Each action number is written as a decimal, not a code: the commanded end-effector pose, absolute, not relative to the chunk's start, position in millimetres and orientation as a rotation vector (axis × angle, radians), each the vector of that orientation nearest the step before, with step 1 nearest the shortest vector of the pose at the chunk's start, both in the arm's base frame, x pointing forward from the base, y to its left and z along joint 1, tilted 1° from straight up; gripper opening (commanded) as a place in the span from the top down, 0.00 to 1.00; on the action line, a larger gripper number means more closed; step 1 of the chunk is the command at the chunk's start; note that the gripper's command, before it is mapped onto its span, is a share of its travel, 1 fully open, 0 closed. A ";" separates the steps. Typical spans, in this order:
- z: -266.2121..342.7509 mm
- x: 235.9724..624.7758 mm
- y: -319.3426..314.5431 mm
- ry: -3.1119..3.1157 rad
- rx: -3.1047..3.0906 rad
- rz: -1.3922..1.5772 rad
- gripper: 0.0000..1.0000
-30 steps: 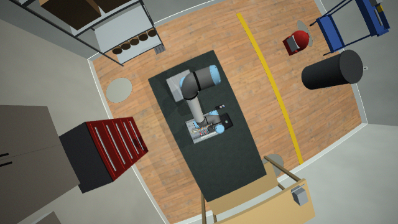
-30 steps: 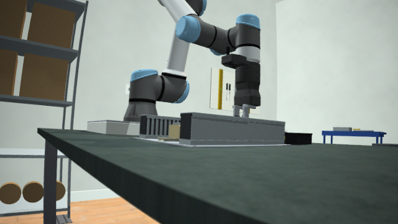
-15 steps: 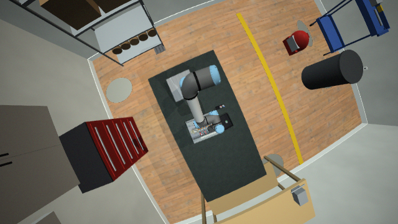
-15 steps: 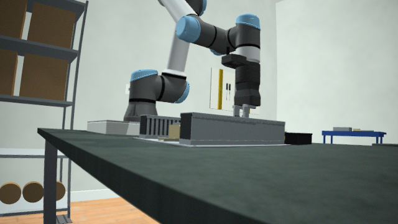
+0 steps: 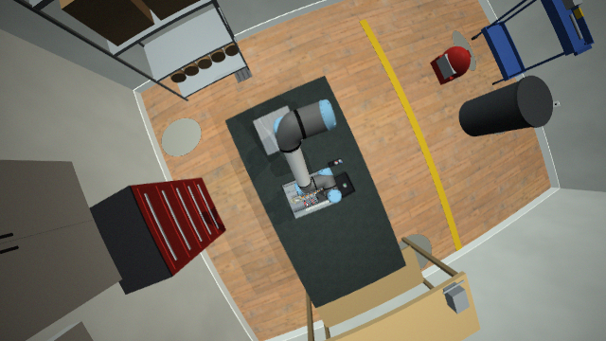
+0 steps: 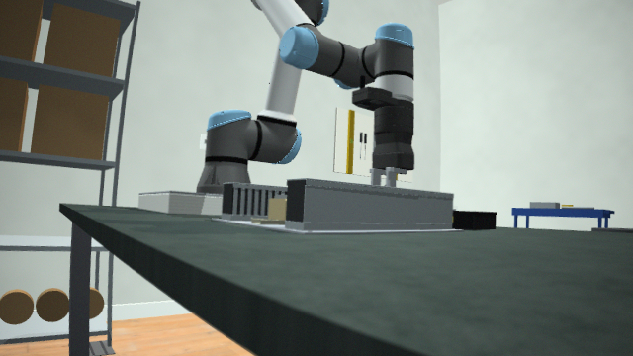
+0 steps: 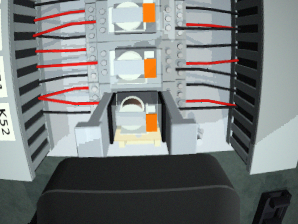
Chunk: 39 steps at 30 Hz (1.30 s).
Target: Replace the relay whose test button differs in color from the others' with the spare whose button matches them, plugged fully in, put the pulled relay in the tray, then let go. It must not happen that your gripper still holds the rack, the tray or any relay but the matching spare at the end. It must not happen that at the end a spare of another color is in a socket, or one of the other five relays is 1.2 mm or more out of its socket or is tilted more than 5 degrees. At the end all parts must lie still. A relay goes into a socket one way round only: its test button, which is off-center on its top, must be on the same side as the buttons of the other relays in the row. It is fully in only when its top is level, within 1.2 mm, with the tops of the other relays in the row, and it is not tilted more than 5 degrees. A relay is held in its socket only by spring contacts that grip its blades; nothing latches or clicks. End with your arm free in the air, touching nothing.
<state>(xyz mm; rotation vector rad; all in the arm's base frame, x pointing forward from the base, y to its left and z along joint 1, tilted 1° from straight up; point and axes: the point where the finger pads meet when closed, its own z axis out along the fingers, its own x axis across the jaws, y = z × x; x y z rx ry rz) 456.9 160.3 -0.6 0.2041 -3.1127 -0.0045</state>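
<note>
"How far along are we?"

"Late on, I'd judge. The claw (image 6: 384, 184) (image 7: 137, 107) is clamped on a pale relay with an orange test button (image 7: 131, 121), at the near end of the row in the grey rack with slotted side ducts (image 5: 287, 191) (image 6: 376, 210) (image 7: 270, 95)."

"Does its button match?"

"Yes: orange, and on the same side as on the two pale neighbouring relays (image 7: 131, 67) (image 7: 129, 16). So I take it for the matching spare."

"And the pulled one?"

"The black open tray (image 5: 351, 191) (image 6: 475, 221) on the dark green desk (image 5: 350, 246) (image 6: 346, 277) (image 7: 15, 200) has a small thing with a greenish spot (image 5: 345, 185) in it, probably that relay."

"What's left?"

"Seating. I can't tell whether the tops are level; it may need pressing. Then open the claw, lift straight so the spring contacts keep it, and end free in the air."

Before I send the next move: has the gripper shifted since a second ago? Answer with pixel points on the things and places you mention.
No. In the exterior view the gripper (image 6: 384, 184) (image 7: 137, 107) stands at the same spot above the gray duct (image 6: 378, 210), no visible shift either way.
</note>
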 end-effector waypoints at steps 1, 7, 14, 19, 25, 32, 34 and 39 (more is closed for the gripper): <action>-2.7 457.5 160.4 -3.114 0.204 -0.005 1.00; -2.1 457.4 160.4 -3.115 0.204 -0.005 1.00; -8.1 457.3 160.4 -3.115 0.204 -0.005 1.00; -8.1 457.3 160.4 -3.115 0.204 -0.005 1.00; -2.4 457.5 160.4 -3.119 0.205 -0.004 0.00; -2.4 457.5 160.4 -3.119 0.205 -0.004 0.00; -2.4 457.5 160.4 -3.119 0.205 -0.004 0.00; -2.4 457.5 160.4 -3.119 0.205 -0.004 0.00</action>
